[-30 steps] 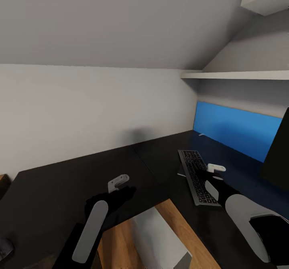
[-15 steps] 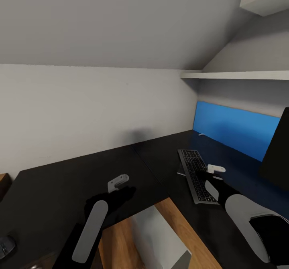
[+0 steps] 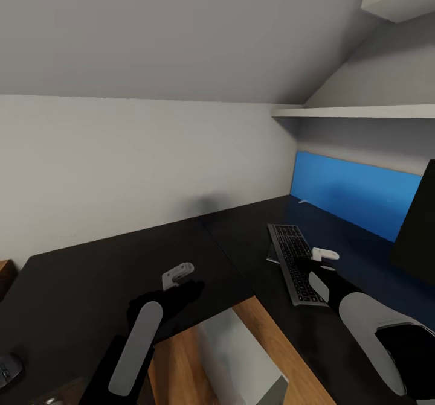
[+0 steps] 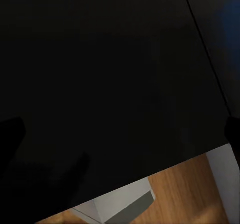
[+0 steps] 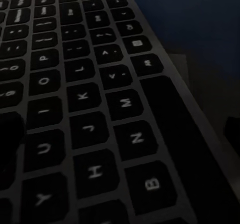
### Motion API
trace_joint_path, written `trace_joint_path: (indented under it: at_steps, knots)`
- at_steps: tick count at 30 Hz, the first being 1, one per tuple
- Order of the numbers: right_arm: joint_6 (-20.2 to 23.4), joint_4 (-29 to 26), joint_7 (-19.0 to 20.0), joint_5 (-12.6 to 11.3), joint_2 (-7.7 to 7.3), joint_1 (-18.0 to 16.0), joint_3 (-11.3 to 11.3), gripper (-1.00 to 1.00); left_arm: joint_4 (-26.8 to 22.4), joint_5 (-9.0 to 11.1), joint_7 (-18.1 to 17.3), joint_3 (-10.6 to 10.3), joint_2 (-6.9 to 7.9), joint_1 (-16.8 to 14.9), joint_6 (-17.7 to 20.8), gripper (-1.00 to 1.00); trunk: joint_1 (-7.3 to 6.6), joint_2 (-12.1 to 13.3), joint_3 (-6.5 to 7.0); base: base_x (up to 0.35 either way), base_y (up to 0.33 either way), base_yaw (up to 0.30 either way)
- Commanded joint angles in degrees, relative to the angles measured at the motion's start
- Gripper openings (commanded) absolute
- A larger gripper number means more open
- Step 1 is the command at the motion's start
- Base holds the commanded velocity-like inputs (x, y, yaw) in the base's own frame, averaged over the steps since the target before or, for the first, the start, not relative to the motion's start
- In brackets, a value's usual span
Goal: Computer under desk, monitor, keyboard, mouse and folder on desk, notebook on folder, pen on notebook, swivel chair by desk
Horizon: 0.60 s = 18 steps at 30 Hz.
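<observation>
The desk (image 3: 109,272), its glossy black top running in an L under the sloped ceiling, was the largest thing in the head view, with its blue back panel (image 3: 356,197) along the far right side. At the right edge stood the dark front of the monitor (image 3: 420,224), on the desk as the task wants. Below the inner corner, a light grey box showed against the wood floor; I took it for the computer (image 3: 241,357), under or just beside the desk edge. The keyboard (image 3: 293,263) lay flat on the desk near the monitor, so that step looked done or nearly so. The small dark mouse (image 3: 9,369) sat at the far left end of the desk, well apart from the keyboard, so it was yet to be brought over. Folder, notebook, pen and chair work all seemed left to do.

The right gripper (image 3: 323,254) hung just above the near-right part of the keyboard; the right wrist view looked closely along the keys (image 5: 95,98), with nothing between the fingers. Whether they were spread or closed I could not tell. The left gripper (image 3: 178,272) hovered over bare desk near the inner corner, far from the mouse; its fingers held nothing that I could see, and their opening was also unclear.
</observation>
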Motion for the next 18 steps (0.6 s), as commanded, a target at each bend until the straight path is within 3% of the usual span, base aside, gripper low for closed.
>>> trace_joint_path:
  at_steps: [1, 13, 18]
  knots:
    - [0.23, -0.13, -0.28, -0.45, 0.02, -0.02, 0.48, 1.00, -0.06, 0.56, 0.59, -0.02, 0.02, -0.05, 0.05, 1.00, 0.00, -0.03, -0.06, 0.000, 0.000, 0.000]
    - [0.42, -0.06, -0.31, -0.57, 0.04, -0.02, 0.48, 1.00, -0.06, 0.82, 0.51, 0.31, 0.05, -0.05, 0.13, 1.00, 0.00, -0.03, -0.06, 0.000, 0.000, 0.000]
    - [0.38, 0.02, -0.34, -0.58, 0.05, -0.02, 0.48, 1.00, -0.06, 0.83, 0.51, 0.40, -0.02, -0.05, 0.13, 1.00, 1.09, -2.04, -0.96, 0.000, 0.000, 0.000]
